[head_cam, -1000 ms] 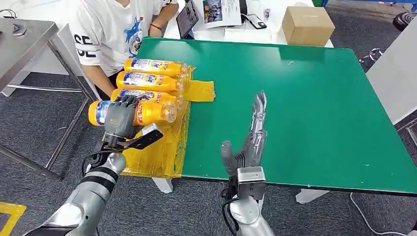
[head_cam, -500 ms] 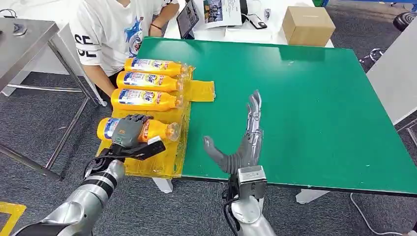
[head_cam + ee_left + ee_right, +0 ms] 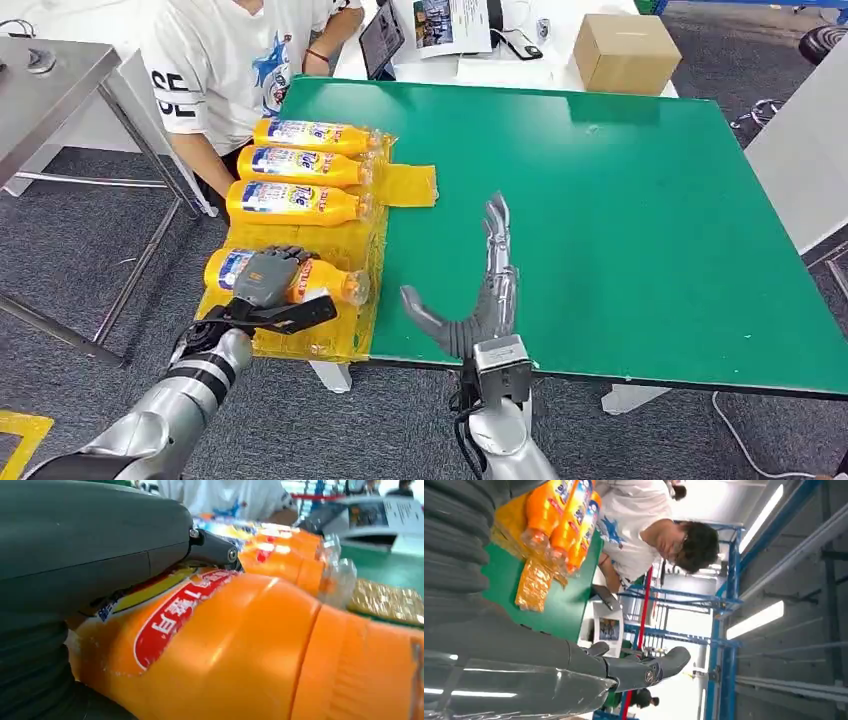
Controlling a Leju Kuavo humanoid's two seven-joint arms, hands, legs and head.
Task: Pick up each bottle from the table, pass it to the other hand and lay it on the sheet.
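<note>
- the orange bottle (image 3: 285,277) lay on its side on the yellow sheet (image 3: 310,335), under the left hand (image 3: 266,279), whose fingers wrapped over its labelled middle, probably so it could not roll.
- beyond that hand, three more bottles (image 3: 295,166) lay in a row, leaving the near strip free.
- the right hand (image 3: 478,292) was spread and held nothing, hovering beside the sheet above the green surface (image 3: 640,220).

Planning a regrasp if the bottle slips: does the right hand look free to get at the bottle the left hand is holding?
Probably yes: the right hand is open, with bare green table between it and the bottle.
</note>
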